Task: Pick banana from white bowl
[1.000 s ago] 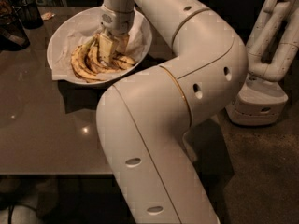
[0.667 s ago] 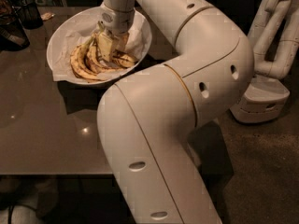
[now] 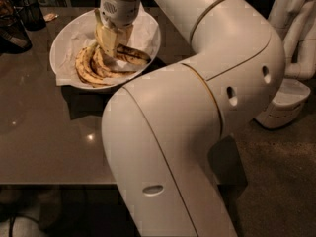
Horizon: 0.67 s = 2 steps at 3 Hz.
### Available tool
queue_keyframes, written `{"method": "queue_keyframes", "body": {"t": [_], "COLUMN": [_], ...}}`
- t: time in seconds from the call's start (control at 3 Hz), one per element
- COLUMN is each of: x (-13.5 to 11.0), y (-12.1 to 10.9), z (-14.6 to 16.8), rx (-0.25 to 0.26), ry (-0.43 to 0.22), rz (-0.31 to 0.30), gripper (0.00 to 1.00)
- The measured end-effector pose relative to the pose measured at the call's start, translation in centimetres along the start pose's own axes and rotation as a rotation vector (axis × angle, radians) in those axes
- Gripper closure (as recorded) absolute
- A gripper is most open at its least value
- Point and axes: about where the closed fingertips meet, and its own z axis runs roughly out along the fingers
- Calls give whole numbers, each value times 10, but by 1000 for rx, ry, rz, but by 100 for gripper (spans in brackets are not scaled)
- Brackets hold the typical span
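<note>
The white bowl (image 3: 61, 43) stands at the far left of the brown table, lined with crumpled white paper. My gripper (image 3: 111, 42) reaches down into it from above. It is shut on the banana (image 3: 131, 55), a pale cluster with dark streaks that sticks out to the right of the fingers. The cluster's long stem (image 3: 97, 17) points up beside the wrist. Browner, speckled curved bananas (image 3: 90, 68) lie in the bowl below and to the left. My own white arm fills the middle of the view.
Dark wire-mesh cups (image 3: 30, 13) and a dark object (image 3: 12, 32) stand at the table's far left corner. A second white robot (image 3: 294, 58) stands on the floor at the right. The table's front edge (image 3: 54, 182) runs across the lower left.
The gripper has risen a little inside the bowl, and the streaked banana cluster has come up with it, off the curved bananas. My arm's elbow has shifted right.
</note>
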Motion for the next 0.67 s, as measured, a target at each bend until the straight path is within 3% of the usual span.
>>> {"method": "queue_keyframes", "body": {"t": [0.33,0.67], "x": [-4,-4], "y": [14,14], "z": [-25,-31], "rx": [53,63], "ry": [-37,-53], "rz": [-60,-59], "gripper": [100,100]}}
